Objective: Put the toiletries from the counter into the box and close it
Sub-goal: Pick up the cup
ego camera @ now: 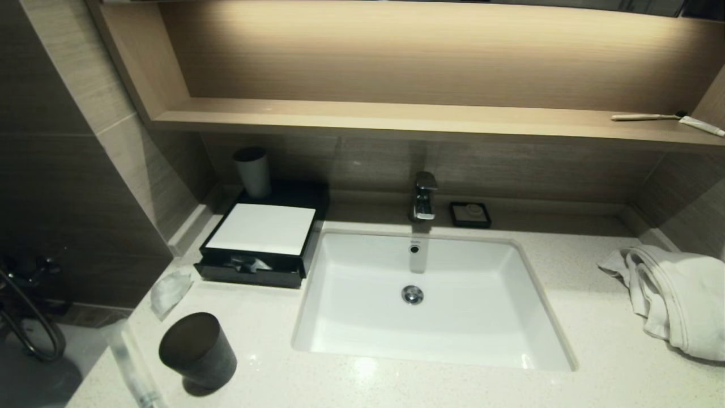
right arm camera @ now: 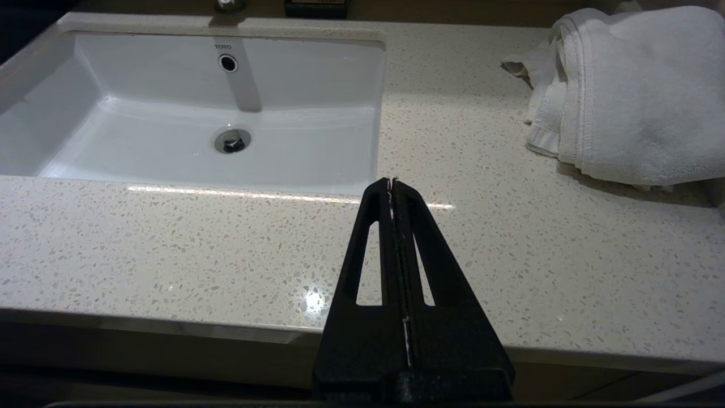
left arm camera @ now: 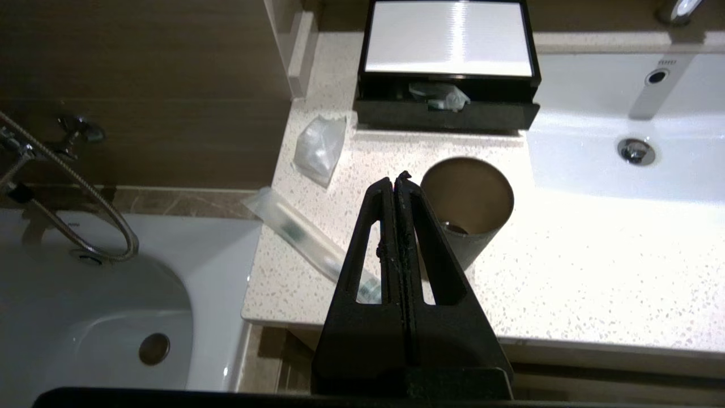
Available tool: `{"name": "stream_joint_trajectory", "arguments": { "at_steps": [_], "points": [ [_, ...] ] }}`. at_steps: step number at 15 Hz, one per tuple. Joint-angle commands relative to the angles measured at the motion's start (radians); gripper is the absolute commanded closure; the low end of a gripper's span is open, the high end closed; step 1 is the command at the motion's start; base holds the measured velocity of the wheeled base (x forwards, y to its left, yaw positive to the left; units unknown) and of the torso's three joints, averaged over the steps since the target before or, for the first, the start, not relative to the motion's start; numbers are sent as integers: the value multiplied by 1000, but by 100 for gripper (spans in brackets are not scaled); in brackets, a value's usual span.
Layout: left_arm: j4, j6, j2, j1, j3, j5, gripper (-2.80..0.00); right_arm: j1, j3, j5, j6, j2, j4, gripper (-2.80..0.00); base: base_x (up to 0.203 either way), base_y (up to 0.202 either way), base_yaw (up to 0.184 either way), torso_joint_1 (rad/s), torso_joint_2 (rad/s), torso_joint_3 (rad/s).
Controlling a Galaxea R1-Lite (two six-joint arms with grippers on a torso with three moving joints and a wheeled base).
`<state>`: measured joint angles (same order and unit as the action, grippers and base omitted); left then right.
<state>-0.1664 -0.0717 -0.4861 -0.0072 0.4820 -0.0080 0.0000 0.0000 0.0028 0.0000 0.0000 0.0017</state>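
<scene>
Head view: high, looking forward and down over the counter [ego camera: 396, 385], wall to wall, sink [ego camera: 362, 294] central. Left wrist view: lower and nearer, from behind the front edge, facing the box [left arm camera: 447, 62] at the counter's left end. Right wrist view: likewise low, facing the towel [right arm camera: 628, 90] end. All three share the sink; head and left wrist share the box.

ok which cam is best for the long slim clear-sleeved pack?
Left wrist view: the long slim pack lies in full on the counter near its edge, partly behind the shut left claw. Head view catches it only dimly at the frame's lower left corner. Right wrist view misses it.
</scene>
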Motion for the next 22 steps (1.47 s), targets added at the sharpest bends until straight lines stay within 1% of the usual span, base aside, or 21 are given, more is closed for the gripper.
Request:
{"name": "stream_joint_trajectory", "arguments": {
  "at_steps": [1, 6, 8, 9, 13, 14, 16, 18, 21, 22],
  "points": [
    [-2, 1, 19, 0, -31, -1, 0, 0, 0, 0, 0, 0, 0, 0, 0, 0, 0, 0, 0, 0],
    [-37, 0, 96, 0, -135, -10, 0, 0, 0, 0, 0, 0, 0, 0, 0, 0, 0, 0, 0, 0],
    [-48, 0, 93, -2, -162, -13, 0, 0, 0, 0, 0, 0, 0, 0, 0, 0, 0, 0, 0, 0],
    [-53, 0, 80, -2, -164, -25, 0, 0, 0, 0, 0, 0, 0, 0, 0, 0, 0, 0, 0, 0],
    [-53, 5, -60, -2, -157, -48, 0, 0, 0, 0, 0, 0, 0, 0, 0, 0, 0, 0, 0, 0],
    [-46, 22, -104, -2, -153, -64, 0, 0, 0, 0, 0, 0, 0, 0, 0, 0, 0, 0, 0, 0],
    [-23, 45, -147, -2, -161, -119, 0, 0, 0, 0, 0, 0, 0, 0, 0, 0, 0, 0, 0, 0],
    [-13, 42, -194, -4, -171, -128, 0, 0, 0, 0, 0, 0, 0, 0, 0, 0, 0, 0, 0, 0],
    [90, 40, -286, -12, -192, -129, 0, 0, 0, 0, 0, 0, 0, 0, 0, 0, 0, 0, 0, 0],
    [95, 38, -286, -23, -194, -129, 0, 0, 0, 0, 0, 0, 0, 0, 0, 0, 0, 0, 0, 0]
  ]
}}
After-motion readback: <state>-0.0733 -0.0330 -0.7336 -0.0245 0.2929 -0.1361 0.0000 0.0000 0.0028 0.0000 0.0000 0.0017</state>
